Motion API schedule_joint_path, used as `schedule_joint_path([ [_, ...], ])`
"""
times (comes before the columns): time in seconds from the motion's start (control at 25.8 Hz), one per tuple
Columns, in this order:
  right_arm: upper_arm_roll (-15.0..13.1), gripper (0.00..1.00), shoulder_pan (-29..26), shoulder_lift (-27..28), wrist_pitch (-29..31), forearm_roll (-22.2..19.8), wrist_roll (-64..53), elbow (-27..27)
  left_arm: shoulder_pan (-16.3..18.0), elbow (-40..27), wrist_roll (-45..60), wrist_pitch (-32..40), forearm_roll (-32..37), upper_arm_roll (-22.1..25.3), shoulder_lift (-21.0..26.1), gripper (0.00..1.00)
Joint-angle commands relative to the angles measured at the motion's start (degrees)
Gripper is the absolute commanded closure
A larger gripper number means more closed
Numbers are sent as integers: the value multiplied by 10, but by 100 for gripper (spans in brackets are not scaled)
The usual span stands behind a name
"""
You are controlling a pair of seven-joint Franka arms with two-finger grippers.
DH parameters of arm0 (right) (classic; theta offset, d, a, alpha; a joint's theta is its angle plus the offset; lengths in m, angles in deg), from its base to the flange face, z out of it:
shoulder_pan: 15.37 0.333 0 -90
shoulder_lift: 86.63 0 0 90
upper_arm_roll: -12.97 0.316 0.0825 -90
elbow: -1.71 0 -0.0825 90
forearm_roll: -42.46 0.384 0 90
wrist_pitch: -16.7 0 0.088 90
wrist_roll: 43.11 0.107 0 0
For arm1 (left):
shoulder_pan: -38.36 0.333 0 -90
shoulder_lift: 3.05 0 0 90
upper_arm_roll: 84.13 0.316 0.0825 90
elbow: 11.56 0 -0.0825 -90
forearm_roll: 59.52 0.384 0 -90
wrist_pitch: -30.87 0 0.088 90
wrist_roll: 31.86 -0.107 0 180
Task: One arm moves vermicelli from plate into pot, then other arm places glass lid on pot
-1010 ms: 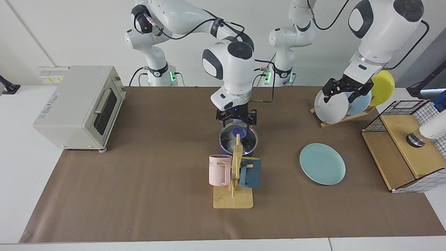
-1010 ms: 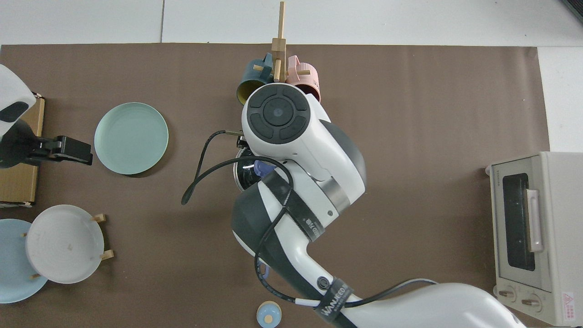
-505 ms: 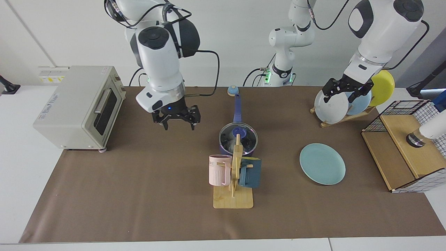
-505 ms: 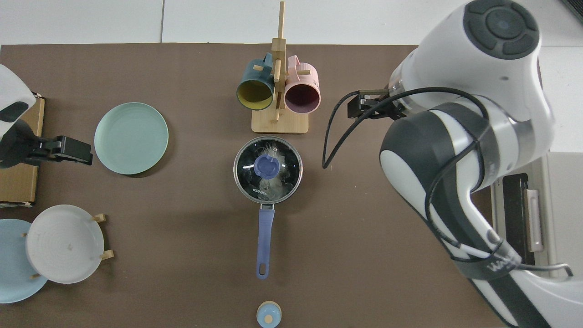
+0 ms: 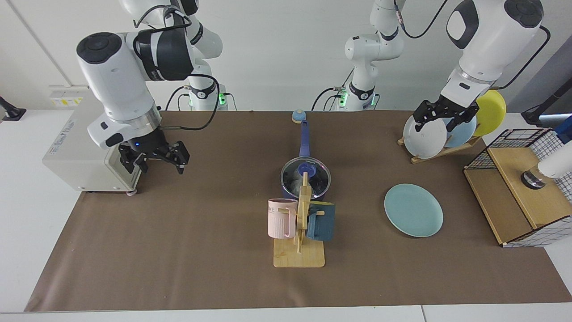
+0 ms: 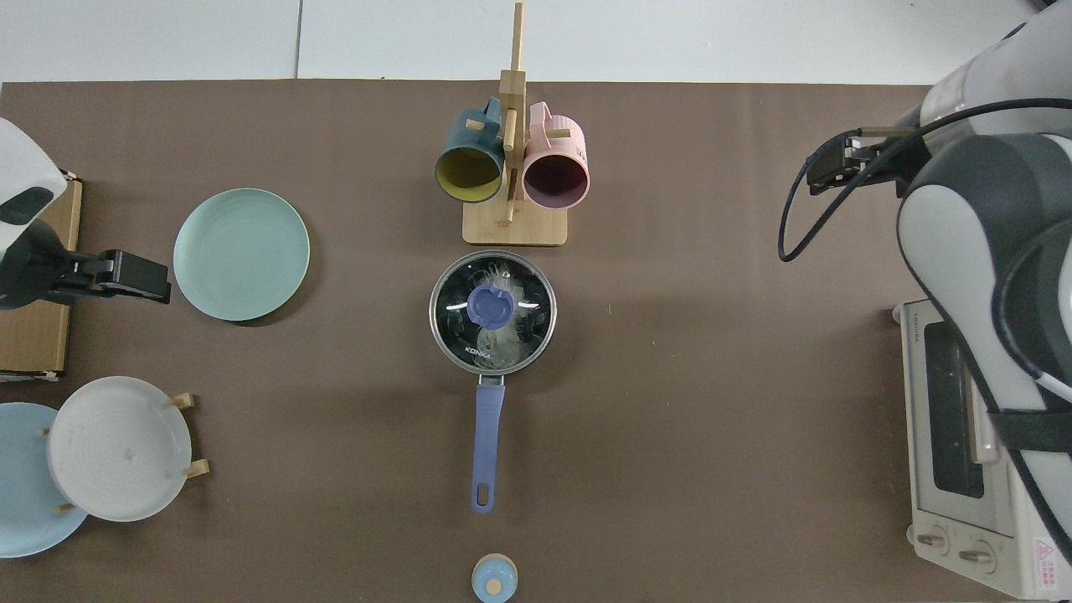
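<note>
The dark navy pot stands mid-table, its long blue handle pointing towards the arm bases. The glass lid with a blue knob sits on it. White vermicelli shows through the glass. The teal plate lies bare on the mat. My right gripper hangs open and holds nothing just in front of the toaster oven, far from the pot. My left gripper hovers open in front of the plate rack, waiting.
A wooden mug rack with pink and blue mugs stands right by the pot. The toaster oven, the plate rack, a wire basket and a small blue round piece ring the mat.
My right gripper has let go of the lid, left it on the pot, and swung away to the toaster oven side. The left arm has not moved.
</note>
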Motion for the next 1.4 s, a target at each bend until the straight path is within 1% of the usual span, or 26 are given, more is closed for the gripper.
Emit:
schedule_joint_path([
  [0.0,-28,0,5,-66,-37,14,-49,36,1,-9,-5,-6,7,-2,-10,0],
  [0.08,-40,0,5,-84,-51,15,-61,46,1,-9,-5,-6,7,-1,-10,0],
  [0.16,-54,0,5,-100,-66,26,-73,58,0,-10,-5,-6,7,-1,-10,0],
  [0.23,-71,0,8,-124,-61,37,-82,83,0,-9,-5,-6,7,-1,-10,0],
  [0.35,-91,0,22,-166,-54,39,-84,129,0,-9,-5,-6,7,-1,-10,0],
  [0.43,-98,0,24,-192,-49,39,-84,161,0,-10,-5,-6,7,-1,-10,0],
  [0.5,-100,0,24,-224,-27,40,-84,201,0,-9,-5,-6,7,-1,-10,0],
  [0.62,-102,0,23,-250,-20,40,-84,230,0,-9,-5,-6,7,-1,-10,0],
  [0.89,-129,0,20,-261,-23,61,-82,240,0,-9,-5,-6,7,-1,-10,0],
  [0.97,-134,0,20,-261,-23,61,-82,240,0,-10,-5,-6,7,-1,-10,0],
  [1.2,-135,0,20,-260,-23,61,-86,226,0,-10,-5,-6,7,-1,-10,0],
  [1.36,-135,0,24,-258,-35,60,-85,220,0,-10,-5,-6,7,-1,-10,0],
])
